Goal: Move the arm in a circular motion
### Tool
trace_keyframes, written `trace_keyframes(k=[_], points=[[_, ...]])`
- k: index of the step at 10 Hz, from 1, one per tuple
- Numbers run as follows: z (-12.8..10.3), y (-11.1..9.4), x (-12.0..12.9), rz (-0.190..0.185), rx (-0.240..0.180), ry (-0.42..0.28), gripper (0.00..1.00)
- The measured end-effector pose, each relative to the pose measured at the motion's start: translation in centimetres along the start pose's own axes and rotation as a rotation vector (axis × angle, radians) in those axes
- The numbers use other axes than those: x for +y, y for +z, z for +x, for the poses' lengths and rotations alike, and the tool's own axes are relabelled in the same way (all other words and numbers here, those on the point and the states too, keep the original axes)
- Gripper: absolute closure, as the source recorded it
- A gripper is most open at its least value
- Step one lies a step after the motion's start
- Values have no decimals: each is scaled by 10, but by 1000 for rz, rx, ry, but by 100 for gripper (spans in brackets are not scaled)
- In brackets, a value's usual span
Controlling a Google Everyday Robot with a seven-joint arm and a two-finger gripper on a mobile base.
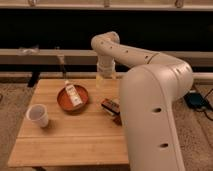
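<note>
The arm (150, 95) fills the right side of the view. Its thick glossy white near segment rises from the bottom edge. A slimmer segment dotted with dark screw holes runs from it up and to the left, to a rounded elbow in front of the dark far wall. From that elbow the wrist drops straight down.

The gripper (102, 81) is pale, yellowish and translucent. It hangs at the end of the wrist, pointing down over the far edge of the counter (75, 137), just right of the bowl (60, 98). Whether it is open or closed cannot be told, and nothing can be made out in its grasp.

The counter is pale wooden slats. The reddish-brown bowl sits left of centre toward the far side, with a small white carton (73, 95) leaning inside it. A white cup (38, 114) stands upright to the near left of the bowl, apart from it. Right of the bowl, close against the arm's near segment, lies a dark packet (110, 105), with something reddish-brown (117, 119) just near of it that is partly hidden by the arm.

Beyond the counter a pale rail (50, 54) runs across the dark wall. A bluish object (195, 100) lies on the carpet at the right edge.
</note>
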Motion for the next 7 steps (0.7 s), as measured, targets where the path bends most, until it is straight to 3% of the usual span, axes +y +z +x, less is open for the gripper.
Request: trace_keyframes(k=[3,5,7], points=[[49,-4,-20,-12,7,-71,20],[82,3,-64,-18,-8,-158,20],[96,13,-109,-25,-14,-233,20]])
